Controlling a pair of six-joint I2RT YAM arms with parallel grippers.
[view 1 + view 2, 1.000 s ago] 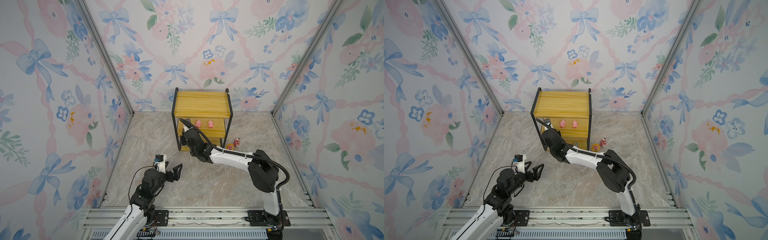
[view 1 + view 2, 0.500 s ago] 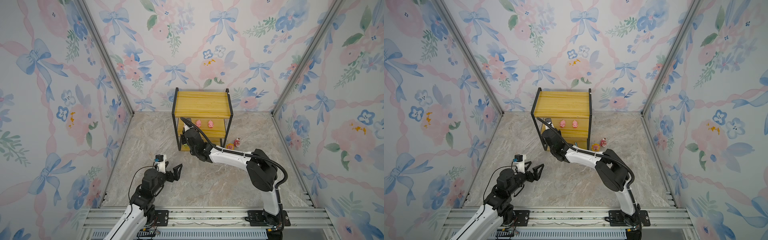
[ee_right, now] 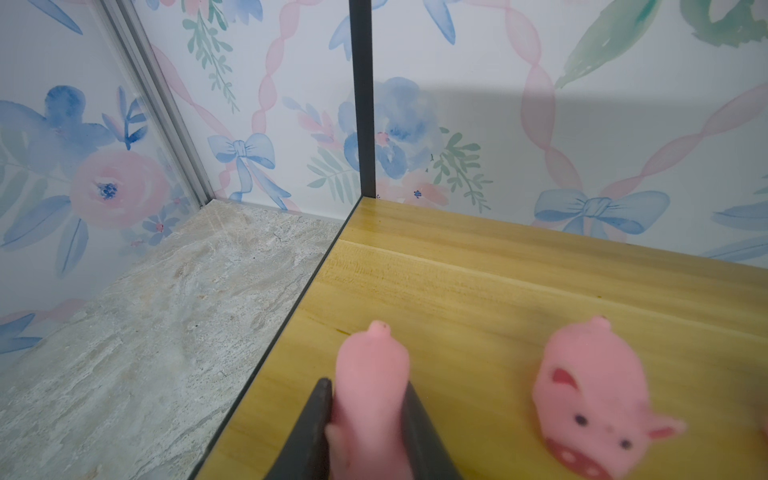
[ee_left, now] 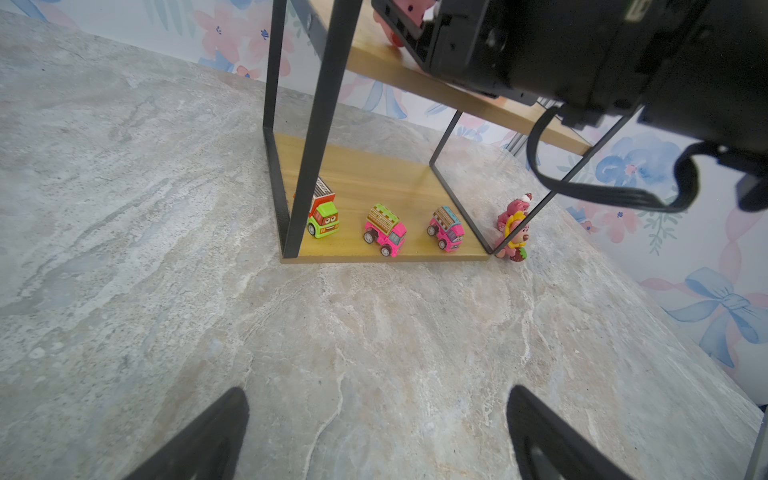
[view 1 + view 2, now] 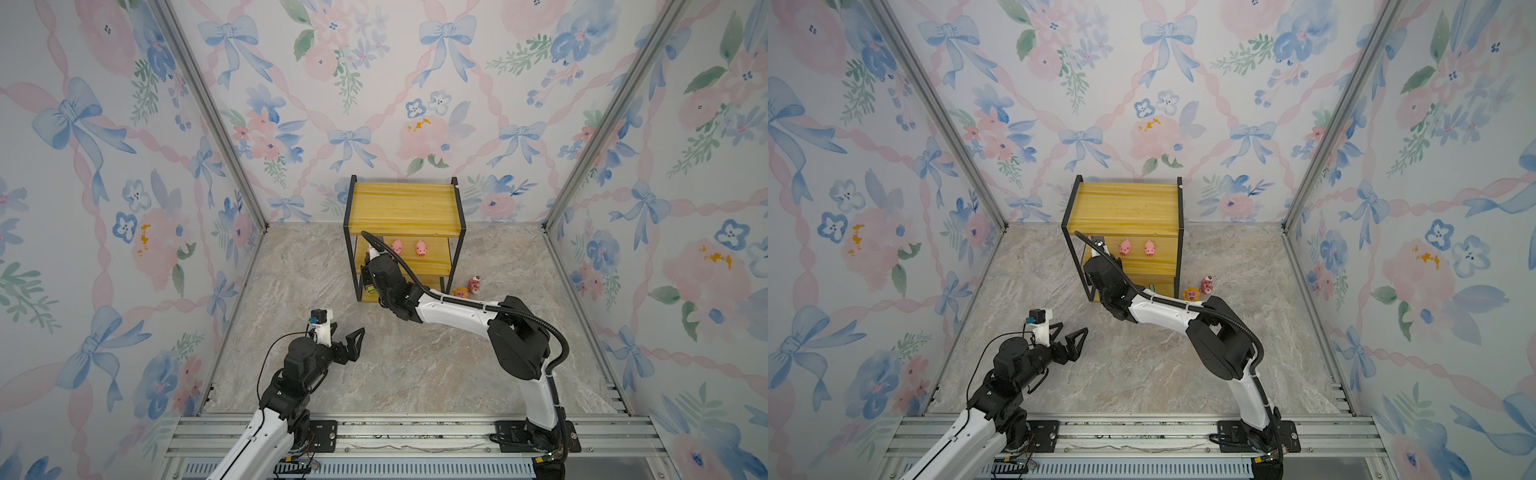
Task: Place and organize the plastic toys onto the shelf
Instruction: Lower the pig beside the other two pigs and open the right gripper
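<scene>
The shelf (image 5: 405, 208) (image 5: 1125, 203) stands at the back middle. My right gripper (image 3: 366, 384) reaches into the left end of its middle board and is shut on a pink pig (image 3: 370, 361), close to the board's edge. A second pig (image 3: 590, 386) lies on the board beside it. Two pigs (image 5: 397, 247) (image 5: 421, 248) show on that tier in both top views. Three toy vehicles (image 4: 323, 216) (image 4: 385, 229) (image 4: 446, 228) stand in a row on the bottom board. The sunflower bear (image 5: 460, 292) and the other bear (image 5: 473, 284) stand on the floor right of the shelf. My left gripper (image 4: 377, 390) (image 5: 347, 332) hangs open over bare floor, well short of the shelf.
A black frame post (image 3: 362, 95) rises at the board's back corner, just beyond the held pig. The right arm (image 5: 457, 311) stretches across the floor before the shelf. Flowered walls close three sides, and a metal rail (image 5: 395, 432) runs along the front.
The right wrist has crept slightly further into the shelf's left end with the pig still held. The left arm has not moved.
</scene>
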